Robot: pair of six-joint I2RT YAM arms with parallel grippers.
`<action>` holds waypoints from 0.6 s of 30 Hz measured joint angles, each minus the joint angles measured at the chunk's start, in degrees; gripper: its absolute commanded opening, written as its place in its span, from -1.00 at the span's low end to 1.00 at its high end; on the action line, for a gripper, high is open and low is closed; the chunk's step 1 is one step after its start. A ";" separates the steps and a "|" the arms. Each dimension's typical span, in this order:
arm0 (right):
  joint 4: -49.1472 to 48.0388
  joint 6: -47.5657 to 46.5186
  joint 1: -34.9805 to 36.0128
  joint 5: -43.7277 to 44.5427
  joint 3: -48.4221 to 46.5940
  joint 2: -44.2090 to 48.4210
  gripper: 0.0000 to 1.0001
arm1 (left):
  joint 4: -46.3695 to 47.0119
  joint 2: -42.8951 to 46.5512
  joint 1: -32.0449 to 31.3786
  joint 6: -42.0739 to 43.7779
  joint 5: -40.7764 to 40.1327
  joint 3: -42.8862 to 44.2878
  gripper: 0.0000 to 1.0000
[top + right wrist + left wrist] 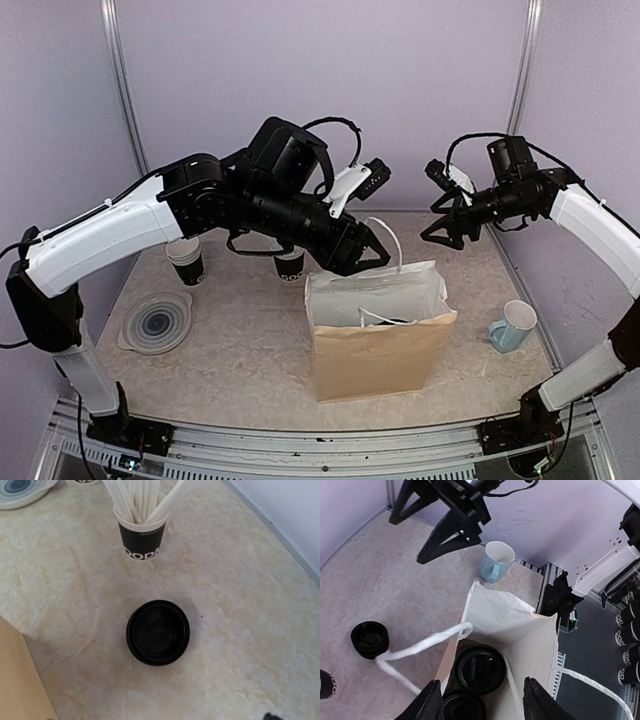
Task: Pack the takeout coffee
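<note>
Left end effector [482, 682] hangs over the open paper bag [375, 360], fingers spread and empty. The coffee cup [480, 669] sits inside the bag below it, beside another lidded cup [465, 706]. Reads as drop-off done. Next: lift left straight up, clear of the bag handle [420, 647]. Right end effector [445, 236] is spread and empty above a loose black lid [158, 632] on the counter [250, 605], likely the next pick.

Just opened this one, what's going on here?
The left gripper hangs open over the paper bag, where two lidded coffee cups already sit. A loose black lid lies on the table beside the bag. The right gripper hovers open in the air, holding nothing.
</note>
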State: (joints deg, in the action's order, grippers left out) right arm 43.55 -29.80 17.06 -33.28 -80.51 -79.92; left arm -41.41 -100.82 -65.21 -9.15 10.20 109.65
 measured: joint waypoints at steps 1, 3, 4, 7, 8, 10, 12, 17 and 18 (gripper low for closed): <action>0.00 -0.04 0.02 -0.17 0.00 -0.17 0.76 | -0.74 0.74 0.33 0.44 -1.22 -0.04 0.11; 0.00 -0.11 0.02 -0.37 0.00 -0.57 0.76 | -1.09 3.17 1.42 0.55 -3.15 -0.76 0.06; 0.00 -0.11 0.02 -0.44 0.00 -0.85 0.76 | -1.01 4.94 2.64 0.42 -3.85 -1.46 0.01; 0.00 -0.13 0.02 -0.61 0.00 -1.49 0.76 | -0.02 10.67 9.92 -1.38 -5.51 -3.89 -0.10; 0.00 -0.13 0.02 -0.61 0.00 -1.66 0.76 | 0.70 12.20 13.14 -2.12 -6.05 -4.66 -0.10; 0.00 -0.17 0.00 -0.59 0.00 -1.81 0.76 | 2.19 14.08 18.73 -3.13 -7.30 -6.05 -0.06; -0.02 -0.31 0.02 -0.61 0.00 -1.81 0.76 | 3.56 14.56 22.67 -3.43 -8.50 -7.17 -0.06; 0.00 -0.55 0.02 -0.57 0.00 -1.84 0.76 | 4.37 8.96 23.67 -2.34 -10.73 -6.21 0.03; 0.00 -0.57 0.02 -0.59 0.00 -1.84 0.76 | 4.39 6.84 23.67 -1.84 -11.17 -5.38 0.06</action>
State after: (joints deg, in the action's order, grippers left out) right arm 43.55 -30.37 17.08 -33.87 -80.51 -81.76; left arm -37.01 -93.97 -41.54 -10.98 -0.97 104.27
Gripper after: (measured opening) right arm 0.882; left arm 0.492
